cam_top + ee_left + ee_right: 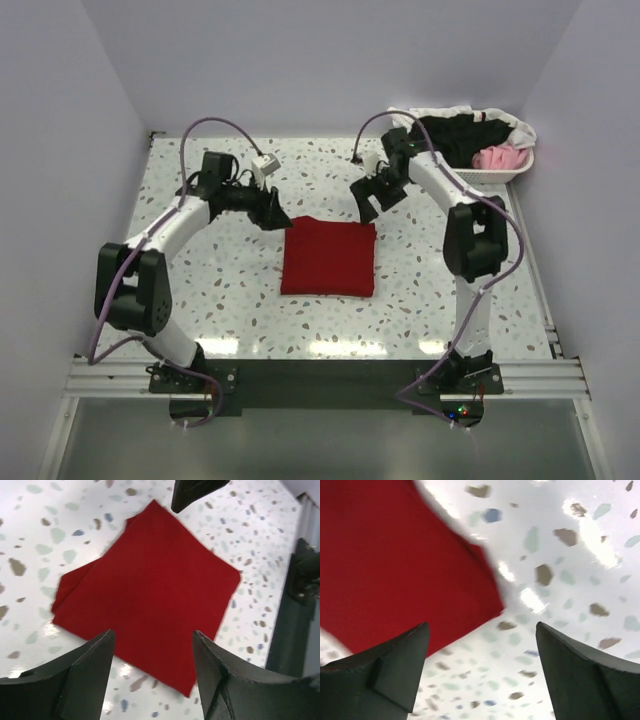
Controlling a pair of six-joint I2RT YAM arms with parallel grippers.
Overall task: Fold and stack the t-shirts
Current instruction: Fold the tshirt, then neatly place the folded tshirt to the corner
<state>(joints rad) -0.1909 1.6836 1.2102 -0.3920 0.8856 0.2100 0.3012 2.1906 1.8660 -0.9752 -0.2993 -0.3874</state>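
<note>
The dark red t-shirt (329, 257) lies folded into a flat square in the middle of the speckled table; it also shows in the left wrist view (150, 585) and the right wrist view (395, 565). My left gripper (275, 213) is open and empty, just above and left of the shirt's far left corner. My right gripper (366, 203) is open and empty, above the shirt's far right corner. Black (462, 134), pink (500, 157) and white (440, 112) t-shirts lie bunched in the white basket (497, 176) at the back right.
White walls close in the table on the left, back and right. An aluminium rail (320, 378) runs along the near edge, where both arm bases are bolted. The right gripper's tip (195, 492) shows at the top of the left wrist view.
</note>
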